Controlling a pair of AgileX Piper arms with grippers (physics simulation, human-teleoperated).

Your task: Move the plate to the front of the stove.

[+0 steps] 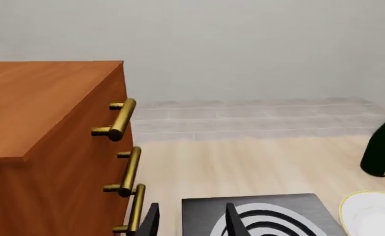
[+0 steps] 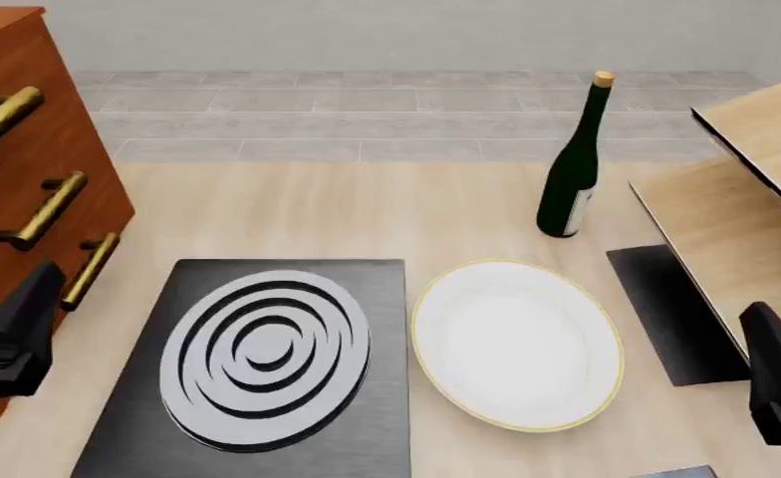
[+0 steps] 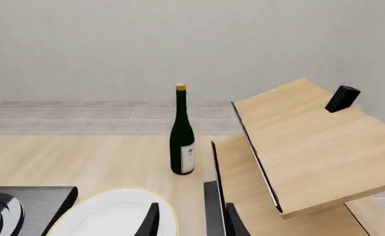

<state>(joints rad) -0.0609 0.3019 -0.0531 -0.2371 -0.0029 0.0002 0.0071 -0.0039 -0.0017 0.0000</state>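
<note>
The plate [image 2: 517, 344] is round and white with a thin gold rim. It lies flat on the table just right of the stove [image 2: 264, 358], a dark grey slab with concentric silver rings. My left gripper [image 1: 192, 223] is open and empty, up in the air short of the stove's near left corner, and one of its fingers [image 2: 19, 319] shows in the front view. My right gripper [image 3: 192, 223] is open and empty too, at the near right, apart from the plate [image 3: 114, 214]. The plate's edge [image 1: 376, 214] also shows in the left wrist view, past the stove [image 1: 271, 211].
A wooden cabinet [image 2: 19, 149] with brass handles stands at the left. A dark green bottle [image 2: 570, 169] stands upright behind the plate. A tilted wooden shelf unit [image 2: 749, 189] fills the right, with a small plain dark slab [image 2: 669, 309] at its foot.
</note>
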